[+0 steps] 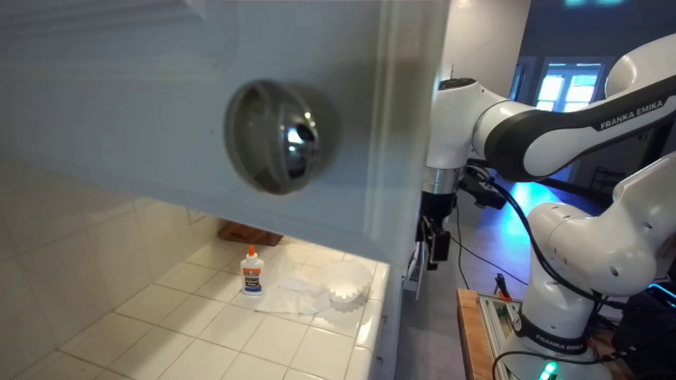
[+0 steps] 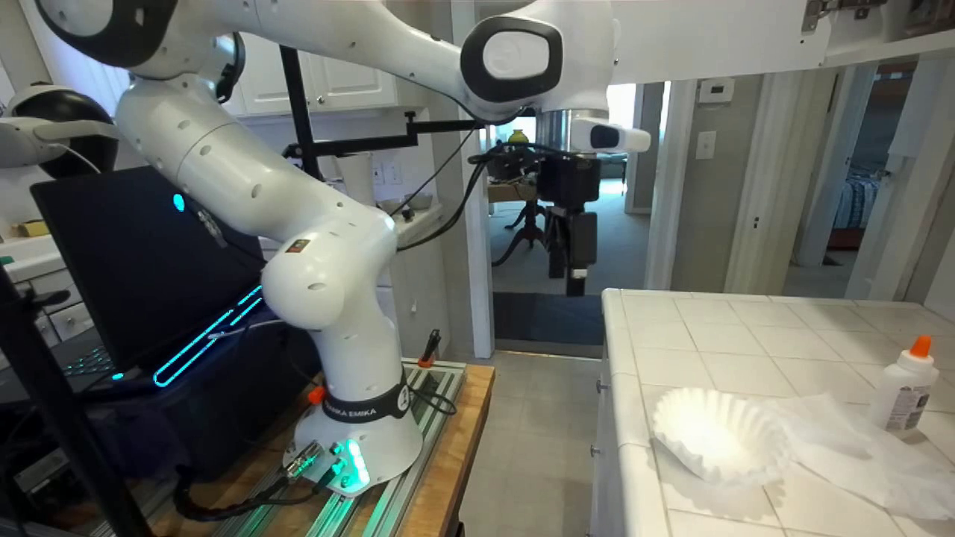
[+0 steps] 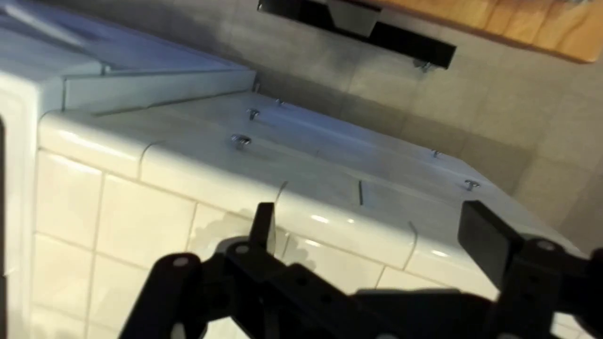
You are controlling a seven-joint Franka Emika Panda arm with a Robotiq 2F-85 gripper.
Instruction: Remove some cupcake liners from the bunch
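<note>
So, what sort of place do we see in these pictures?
Most likely a home kitchen: a tiled countertop over base cabinets with metal knobs, plus white wall cabinets.

The white Franka Emika Panda arm point(image 2: 328, 224) rises from its green-lit base point(image 2: 392, 447), leans back to a raised elbow point(image 2: 142, 45) and reaches out, its wrist point(image 2: 578, 74) bent down. The black Robotiq gripper point(image 3: 374, 230) points downward in both exterior views; in the wrist view, its 2 fingers point(image 3: 485, 242) stand wide apart.

Glue bottle point(image 1: 252, 275) upright on tiled counter point(image 1: 224, 328) near cupcake liners point(image 1: 346, 281); hand point(image 1: 433, 256) well apart.
</note>
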